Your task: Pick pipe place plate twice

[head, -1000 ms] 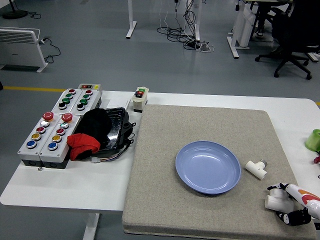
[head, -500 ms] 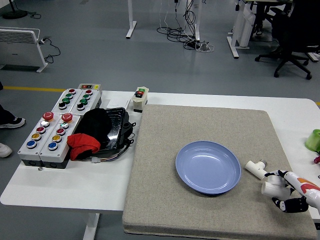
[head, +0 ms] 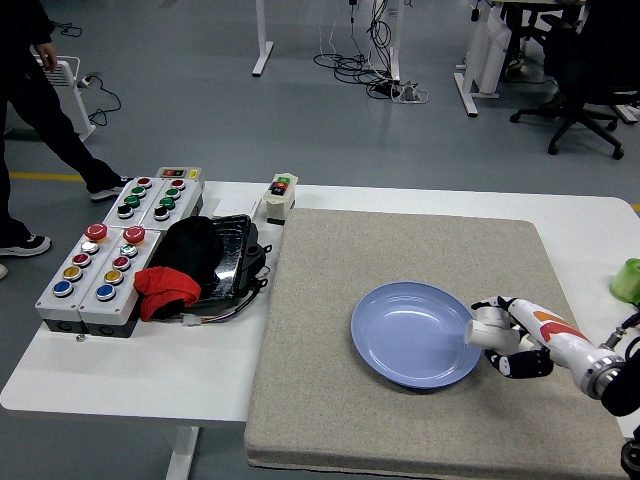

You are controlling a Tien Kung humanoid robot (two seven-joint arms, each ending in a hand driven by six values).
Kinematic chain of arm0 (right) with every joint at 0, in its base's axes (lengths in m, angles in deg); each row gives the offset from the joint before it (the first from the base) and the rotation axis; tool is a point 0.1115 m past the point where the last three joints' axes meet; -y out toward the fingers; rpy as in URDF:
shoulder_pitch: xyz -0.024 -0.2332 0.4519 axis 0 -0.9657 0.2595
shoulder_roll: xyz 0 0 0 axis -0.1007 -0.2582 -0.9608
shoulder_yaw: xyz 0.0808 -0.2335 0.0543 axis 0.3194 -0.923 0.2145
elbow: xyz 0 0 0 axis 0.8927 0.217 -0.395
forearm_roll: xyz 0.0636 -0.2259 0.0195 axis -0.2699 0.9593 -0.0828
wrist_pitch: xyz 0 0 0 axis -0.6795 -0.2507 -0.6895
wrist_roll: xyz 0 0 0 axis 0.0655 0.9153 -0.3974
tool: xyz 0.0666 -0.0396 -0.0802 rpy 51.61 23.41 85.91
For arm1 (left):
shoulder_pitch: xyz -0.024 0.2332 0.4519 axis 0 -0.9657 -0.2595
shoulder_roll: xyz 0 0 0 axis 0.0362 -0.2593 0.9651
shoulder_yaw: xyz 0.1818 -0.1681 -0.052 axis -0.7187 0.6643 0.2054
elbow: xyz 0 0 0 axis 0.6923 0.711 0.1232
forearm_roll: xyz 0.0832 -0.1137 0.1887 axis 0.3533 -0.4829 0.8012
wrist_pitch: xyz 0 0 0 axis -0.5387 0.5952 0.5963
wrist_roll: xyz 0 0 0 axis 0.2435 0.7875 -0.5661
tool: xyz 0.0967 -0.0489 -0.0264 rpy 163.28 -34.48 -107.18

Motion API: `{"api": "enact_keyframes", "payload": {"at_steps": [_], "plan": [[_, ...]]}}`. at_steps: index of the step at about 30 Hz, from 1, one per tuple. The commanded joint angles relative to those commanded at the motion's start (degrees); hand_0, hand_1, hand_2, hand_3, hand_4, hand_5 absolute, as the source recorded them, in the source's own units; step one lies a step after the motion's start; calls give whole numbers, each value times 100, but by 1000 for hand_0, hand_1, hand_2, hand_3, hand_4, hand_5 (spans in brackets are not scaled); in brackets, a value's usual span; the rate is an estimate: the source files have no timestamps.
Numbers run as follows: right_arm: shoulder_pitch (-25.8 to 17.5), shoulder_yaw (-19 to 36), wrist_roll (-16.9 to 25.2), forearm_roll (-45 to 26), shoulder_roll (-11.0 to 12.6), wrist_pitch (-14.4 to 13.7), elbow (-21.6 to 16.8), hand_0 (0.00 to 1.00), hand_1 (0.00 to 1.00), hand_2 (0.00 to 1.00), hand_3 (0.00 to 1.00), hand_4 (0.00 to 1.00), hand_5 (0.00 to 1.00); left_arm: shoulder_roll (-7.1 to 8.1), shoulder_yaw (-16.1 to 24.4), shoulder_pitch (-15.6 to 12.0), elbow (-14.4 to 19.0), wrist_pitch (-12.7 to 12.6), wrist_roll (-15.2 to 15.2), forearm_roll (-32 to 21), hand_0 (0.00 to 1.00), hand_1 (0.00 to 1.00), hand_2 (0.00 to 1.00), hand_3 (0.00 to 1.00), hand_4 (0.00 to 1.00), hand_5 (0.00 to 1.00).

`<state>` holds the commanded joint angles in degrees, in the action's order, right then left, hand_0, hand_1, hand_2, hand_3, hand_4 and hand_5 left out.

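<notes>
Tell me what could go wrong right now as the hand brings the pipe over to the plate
The right hand holds the pipe right at the plate's right rim, not over its middle. Released here, it might catch the rim and roll off onto the mat. The hand also sits well above the rim, so coming down there could nudge the plate. The second pipe is not visible now, possibly hidden under the hand, and could get knocked.
</notes>
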<state>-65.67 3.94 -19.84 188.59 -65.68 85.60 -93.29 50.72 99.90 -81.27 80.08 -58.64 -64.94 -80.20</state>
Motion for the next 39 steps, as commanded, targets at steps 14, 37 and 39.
{"api": "enact_keyframes", "payload": {"at_steps": [14,37,39], "plan": [[871,-707,315,381,-225,-502,1123,655,678,698,713,498,2,3,-20,-1,1,-8,9,-67,621,579,507,586,269,998],[1049,-1069,624,854,-255,-541,1809,951,912,986,950,712,142,-5,-4,-19,1,-11,-5,-36,621,578,506,585,273,998],[1044,-1064,634,854,-255,-540,1812,972,924,998,998,739,139,-9,5,-20,0,-14,-7,-34,621,577,506,585,274,998]]}}
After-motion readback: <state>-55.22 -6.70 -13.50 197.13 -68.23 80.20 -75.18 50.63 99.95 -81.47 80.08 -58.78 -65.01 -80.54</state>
